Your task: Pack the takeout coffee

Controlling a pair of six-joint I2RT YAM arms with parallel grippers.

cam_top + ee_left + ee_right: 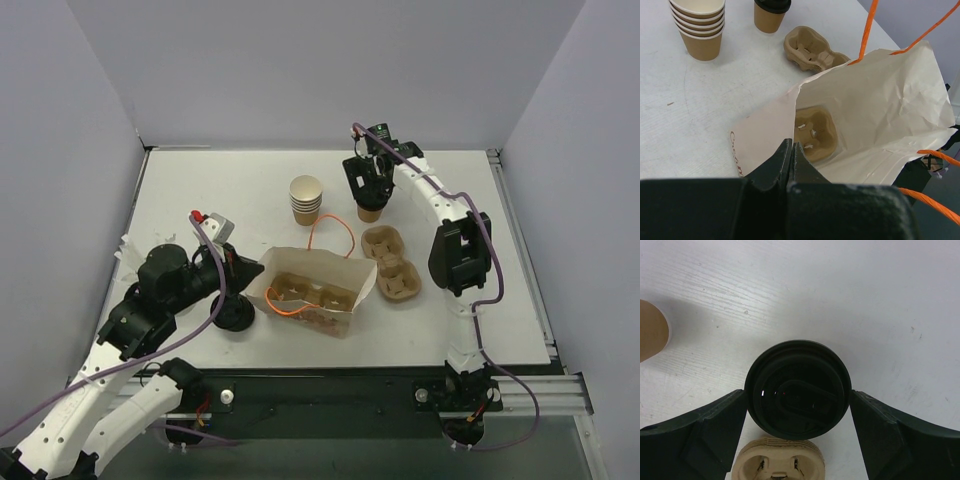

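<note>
Currently: takeout coffee (371,208), lidded, upright on bench (200,190), upper centre of the overhead view. Probably light, thin-walled, crushable; keep level. Best taken gently on the paper wall below the lid. Right claw (372,182) open, straddling it; left claw (791,150) closed.

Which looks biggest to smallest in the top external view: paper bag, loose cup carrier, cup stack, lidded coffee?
1. paper bag
2. loose cup carrier
3. cup stack
4. lidded coffee; it is partly hidden, so its rank against the stack is unsure.
</note>
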